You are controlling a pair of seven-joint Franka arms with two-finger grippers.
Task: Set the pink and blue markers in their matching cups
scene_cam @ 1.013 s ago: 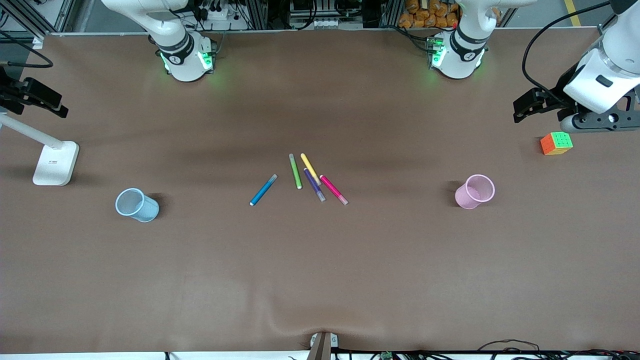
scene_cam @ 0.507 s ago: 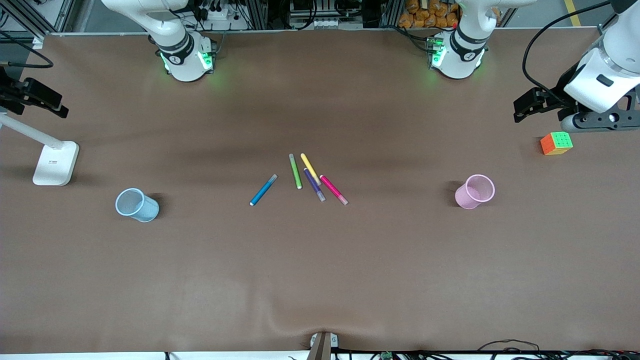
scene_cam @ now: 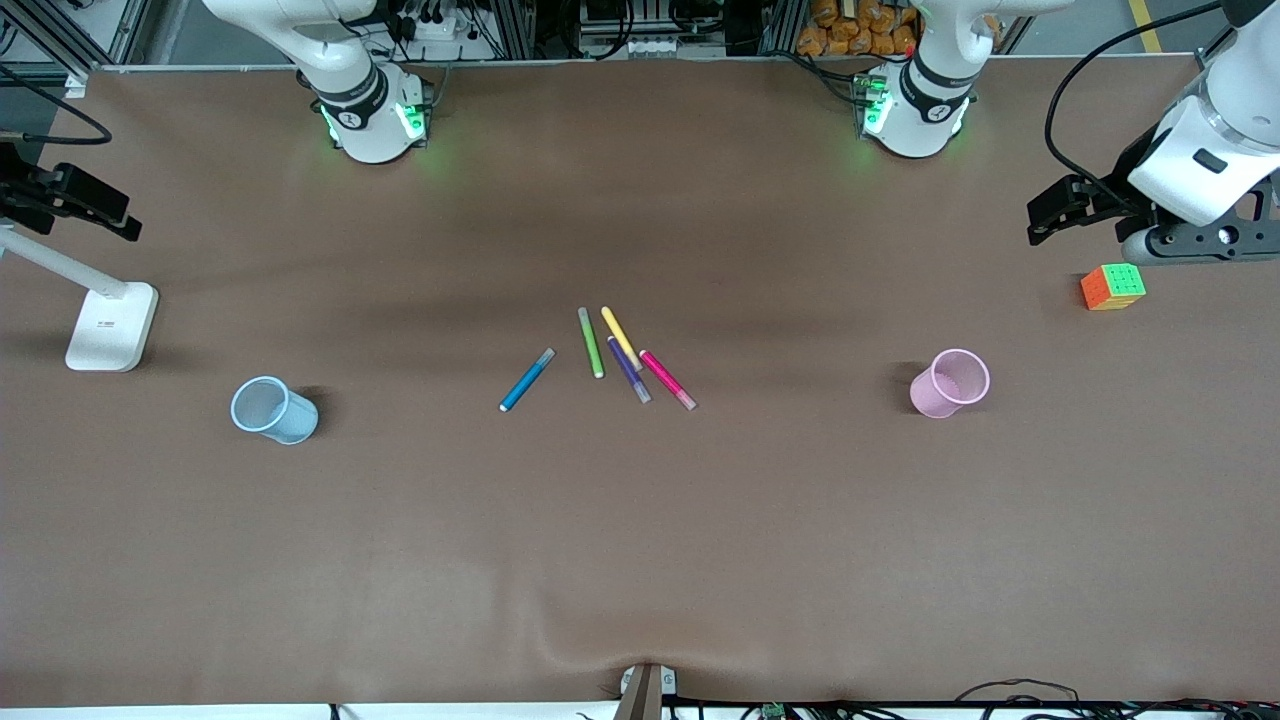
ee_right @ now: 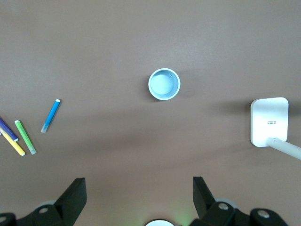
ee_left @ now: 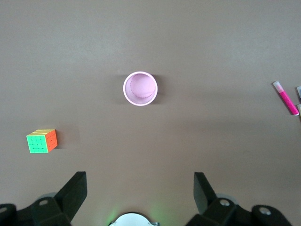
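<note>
Front view: nothing of the task is done yet. The pink marker [scene_cam: 667, 379] and the blue marker [scene_cam: 527, 379] both lie flat on the surface [scene_cam: 640, 560], and the pink cup [scene_cam: 949, 383] and the blue cup [scene_cam: 274, 409] stand with no marker in them. Taking the green marker [scene_cam: 591, 342] as landmark, the blue marker lies just beside it toward the right arm's end, and the pink marker lies near it toward the left arm's end, with the yellow marker [scene_cam: 620, 337] and the purple marker [scene_cam: 629, 369] between. Both cups stand well apart from the green marker, one toward each end. Both arms wait, raised at the two ends of the surface.

Left wrist view: the left pincer [ee_left: 140, 192] hangs open and empty above the surface, with the pink cup [ee_left: 140, 89] under its camera. The pink marker [ee_left: 285, 98] lies well apart from it, so picking up and dropping in both remain.

Right wrist view: the right pincer [ee_right: 139, 197] is likewise open, gripping nothing, over the blue cup [ee_right: 164, 84]. The blue marker [ee_right: 50, 115] lies well apart from it, near the green marker [ee_right: 25, 136].
</note>
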